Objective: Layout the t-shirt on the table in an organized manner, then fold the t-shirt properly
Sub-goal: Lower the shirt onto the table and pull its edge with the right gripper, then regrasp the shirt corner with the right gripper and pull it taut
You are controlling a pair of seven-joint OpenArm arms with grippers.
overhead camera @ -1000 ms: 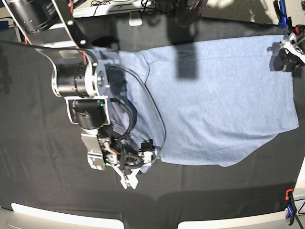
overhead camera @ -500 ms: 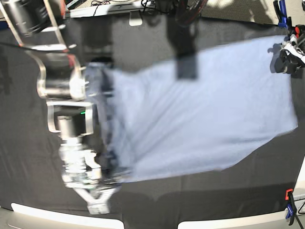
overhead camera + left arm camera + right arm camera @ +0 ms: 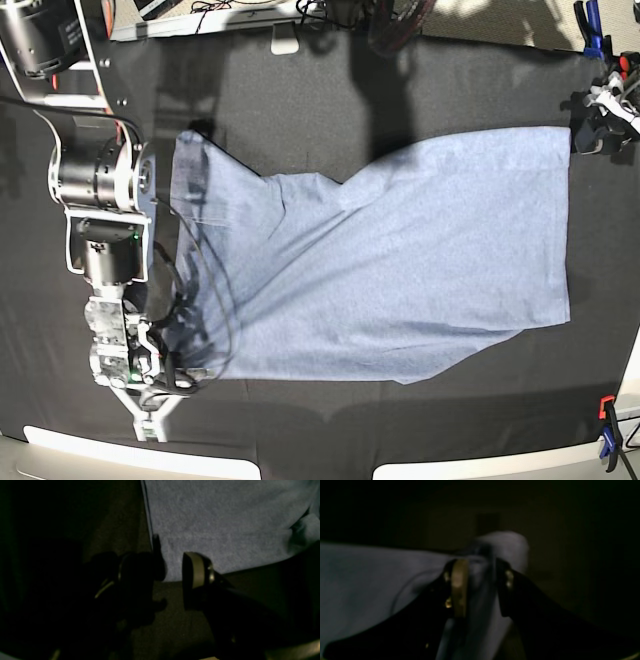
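The light blue-grey t-shirt (image 3: pixel 400 270) lies spread nearly flat on the black table (image 3: pixel 350 90), with no lettering showing. My right gripper (image 3: pixel 180 380) is at the shirt's near left corner. In the right wrist view its jaws (image 3: pixel 481 580) are part open, letting go of a bunched fold of the t-shirt (image 3: pixel 370 575), which fills the gap between them. My left gripper (image 3: pixel 598 115) sits at the far right, just beyond the shirt's corner. In the left wrist view it (image 3: pixel 172 572) stands open well above the table, just beyond the hem corner of the t-shirt (image 3: pixel 225 525), holding nothing.
The right arm's cables (image 3: pixel 200 300) hang over the shirt's left side. A blue clamp (image 3: pixel 590 25) sits at the far right corner, and an orange and blue clamp (image 3: pixel 607 435) at the near right. The white rim (image 3: pixel 150 455) runs along the front edge.
My right arm pulled the shirt's near left corner leftward and toward the front edge. The shirt slid left and stretched flatter, its right edge leaving the left gripper. The left arm stayed put.
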